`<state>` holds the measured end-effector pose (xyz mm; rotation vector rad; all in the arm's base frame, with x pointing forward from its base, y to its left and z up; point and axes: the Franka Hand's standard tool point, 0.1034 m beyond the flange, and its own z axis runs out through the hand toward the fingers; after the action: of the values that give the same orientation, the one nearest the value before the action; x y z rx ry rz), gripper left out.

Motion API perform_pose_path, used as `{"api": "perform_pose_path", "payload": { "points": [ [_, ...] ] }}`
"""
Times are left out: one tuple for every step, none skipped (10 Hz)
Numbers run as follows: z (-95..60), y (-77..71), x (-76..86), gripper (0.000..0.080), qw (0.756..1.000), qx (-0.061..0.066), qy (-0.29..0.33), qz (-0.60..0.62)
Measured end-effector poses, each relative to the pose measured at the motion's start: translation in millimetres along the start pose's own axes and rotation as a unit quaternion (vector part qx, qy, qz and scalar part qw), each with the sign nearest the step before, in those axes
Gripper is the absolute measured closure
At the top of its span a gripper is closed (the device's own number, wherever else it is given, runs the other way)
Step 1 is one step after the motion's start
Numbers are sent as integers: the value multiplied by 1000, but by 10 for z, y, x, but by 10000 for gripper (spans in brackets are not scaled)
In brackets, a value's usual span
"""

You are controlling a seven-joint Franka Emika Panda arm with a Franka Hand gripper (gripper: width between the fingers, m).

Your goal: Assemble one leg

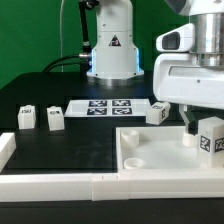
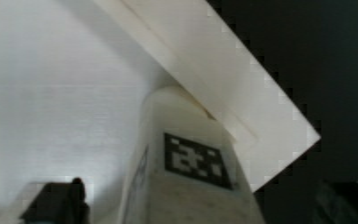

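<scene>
Now the gripper (image 1: 204, 133) is open beside a leg (image 1: 210, 136) in the tray (image 1: 160, 160). Three other legs lie on the black table (image 1: 60, 140).

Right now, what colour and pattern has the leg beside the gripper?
The leg is white with a black-and-white square tag on its face, clearest in the wrist view.

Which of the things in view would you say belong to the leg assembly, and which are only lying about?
Part of the job:
- the leg in the tray, beside the open fingers of the hand
- the square tray piece with corner sockets, below it

Lying about:
- two spare legs and another
- the marker board
- the border bars
</scene>
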<state>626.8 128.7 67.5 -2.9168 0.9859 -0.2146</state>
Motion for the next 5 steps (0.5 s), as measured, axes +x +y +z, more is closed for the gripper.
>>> {"api": "perform_pose_path", "payload": {
  "points": [
    [-1, -9, -7, 153, 999, 0, 0, -55],
    [-10, -7, 16, 150, 990, 0, -1, -140],
    [-25, 5, 65, 150, 978, 1, 0, -209],
    [-23, 22, 83, 150, 967, 1, 0, -254],
    [-24, 30, 94, 150, 956, 1, 0, -292]
  ]
}}
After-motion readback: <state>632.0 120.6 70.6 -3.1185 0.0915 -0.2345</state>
